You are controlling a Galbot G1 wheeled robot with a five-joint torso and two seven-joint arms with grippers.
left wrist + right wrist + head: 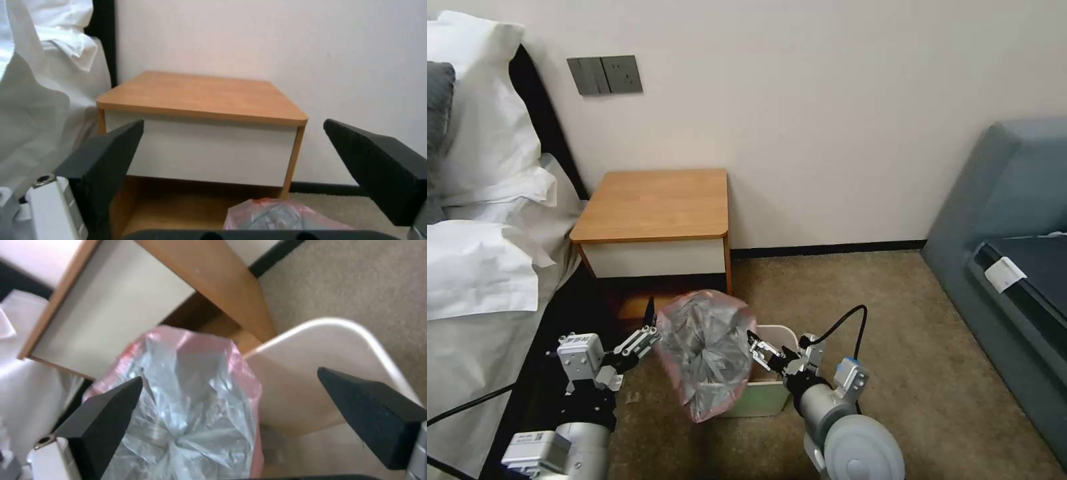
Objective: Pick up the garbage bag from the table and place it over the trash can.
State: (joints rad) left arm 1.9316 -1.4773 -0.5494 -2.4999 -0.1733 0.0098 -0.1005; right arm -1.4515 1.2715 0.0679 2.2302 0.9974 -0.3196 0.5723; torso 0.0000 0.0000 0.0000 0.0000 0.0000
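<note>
At the far left of the head view lies a bed (474,293) with white pillows (477,133) and white sheets, its dark frame running down toward the robot. Just right of it stands the desk (654,203), a small nightstand with an orange-brown wooden top, a white drawer front (654,259) and a lower wooden shelf; its top is bare. On the wall above it sits a grey switch and socket plate (604,75).

In front of the desk, low in the head view, the left hand (650,330) reaches in from the left and meets the left edge of the garbage bag (707,353). Its own wrist camera shows its dark fingers (106,160) spread wide with nothing between them, the desk (200,96) straight ahead and a corner of the bag (276,215) beside the hand.

The bag, crinkly silvery-grey plastic with a pink-red rim, is bunched between the two hands, held by neither, off the desk and above the carpet. Its lower part droops in front of the left side of the trash can (770,393), a cream-white bin standing on the floor just before the desk's right leg. The bag is not spread over the bin's mouth.

The right hand (755,348) touches the bag's right edge. From its wrist camera its fingers (373,413) also stand wide apart, the bag (191,406) near one finger and the bin's rim (356,330) near the other; neither hand pinches the plastic.

At the far right stands a blue-grey sofa (1014,220).
</note>
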